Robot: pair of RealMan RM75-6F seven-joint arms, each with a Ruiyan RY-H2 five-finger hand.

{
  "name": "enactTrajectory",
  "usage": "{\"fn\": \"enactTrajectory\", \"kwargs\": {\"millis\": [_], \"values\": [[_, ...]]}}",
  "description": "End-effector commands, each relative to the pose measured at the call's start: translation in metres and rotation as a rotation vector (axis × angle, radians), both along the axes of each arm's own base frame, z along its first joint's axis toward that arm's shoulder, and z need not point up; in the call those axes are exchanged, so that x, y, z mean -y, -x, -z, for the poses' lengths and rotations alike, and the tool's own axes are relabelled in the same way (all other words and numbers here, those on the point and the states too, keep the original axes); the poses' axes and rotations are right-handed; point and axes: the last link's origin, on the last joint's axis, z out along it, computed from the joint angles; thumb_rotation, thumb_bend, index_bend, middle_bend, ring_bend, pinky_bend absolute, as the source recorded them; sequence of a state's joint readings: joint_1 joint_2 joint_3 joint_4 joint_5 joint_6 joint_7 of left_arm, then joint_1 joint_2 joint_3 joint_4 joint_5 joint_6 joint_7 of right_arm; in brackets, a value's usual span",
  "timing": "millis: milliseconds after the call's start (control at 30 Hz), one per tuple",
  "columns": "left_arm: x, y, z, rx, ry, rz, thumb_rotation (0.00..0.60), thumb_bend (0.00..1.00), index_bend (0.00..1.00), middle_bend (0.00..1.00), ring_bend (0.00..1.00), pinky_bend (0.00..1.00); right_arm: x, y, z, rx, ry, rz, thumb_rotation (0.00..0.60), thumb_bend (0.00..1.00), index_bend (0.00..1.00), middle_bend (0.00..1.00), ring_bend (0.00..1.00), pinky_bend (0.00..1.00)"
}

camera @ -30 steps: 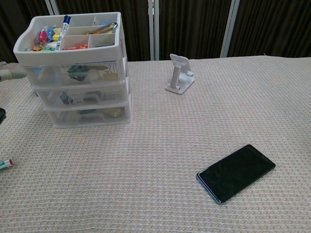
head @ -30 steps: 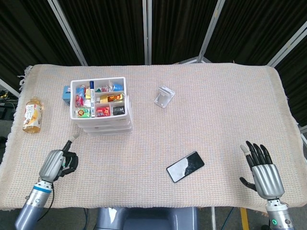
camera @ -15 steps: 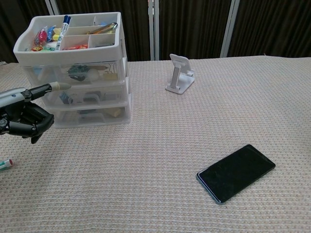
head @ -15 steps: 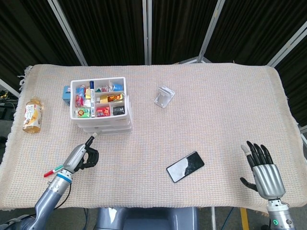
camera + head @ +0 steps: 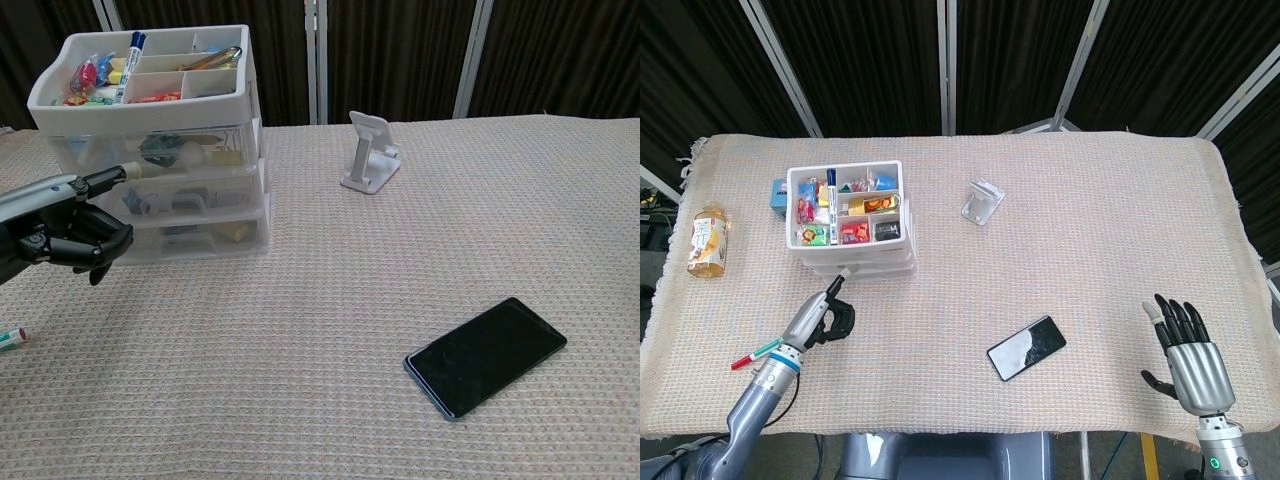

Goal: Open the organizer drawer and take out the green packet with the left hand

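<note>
Clearly the drawer-opening step is in hand, and not yet done: all three clear drawers of the white plastic organizer at the far left of the woven beige tablecloth sit flush and closed. The left hand hangs just in front of them with most fingers curled in on nothing and one finger stretched toward the front of the top drawer, its tip at or just short of the face (contact cannot be told from either view). The green packet appears to be the dark green shape behind that drawer's clear front, though it is blurred. As a judgement, the next move calls for hooking the outstretched finger on the drawer's pull and drawing it toward the near edge without dragging the light organizer along. The right hand rests at the near right, fingers apart and holding nothing, well apart from the black smartphone.
</note>
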State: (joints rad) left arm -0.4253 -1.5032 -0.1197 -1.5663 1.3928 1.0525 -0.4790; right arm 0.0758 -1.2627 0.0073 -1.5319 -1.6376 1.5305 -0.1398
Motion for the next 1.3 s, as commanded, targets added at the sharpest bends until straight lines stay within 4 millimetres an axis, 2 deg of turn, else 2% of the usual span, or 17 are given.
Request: {"fn": "enactTrajectory", "kwargs": {"millis": [33, 1300], "values": [[-0.003, -0.002, 0.003, 0.007, 0.005, -0.002, 0.6, 0.69, 0.0, 0.83, 0.81, 0.66, 0.0, 0.0, 0.0, -0.001, -0.001, 0.0, 0.6, 0.0, 0.0, 0.0, 0.0, 0.0], [-0.02, -0.016, 0.011, 0.02, 0.015, -0.016, 0.6, 0.69, 0.0, 0.83, 0.81, 0.66, 0.0, 0.001, 0.002, -0.002, -0.004, 0.008, 0.6, 0.0, 0.0, 0.0, 0.0, 0.0]]}}
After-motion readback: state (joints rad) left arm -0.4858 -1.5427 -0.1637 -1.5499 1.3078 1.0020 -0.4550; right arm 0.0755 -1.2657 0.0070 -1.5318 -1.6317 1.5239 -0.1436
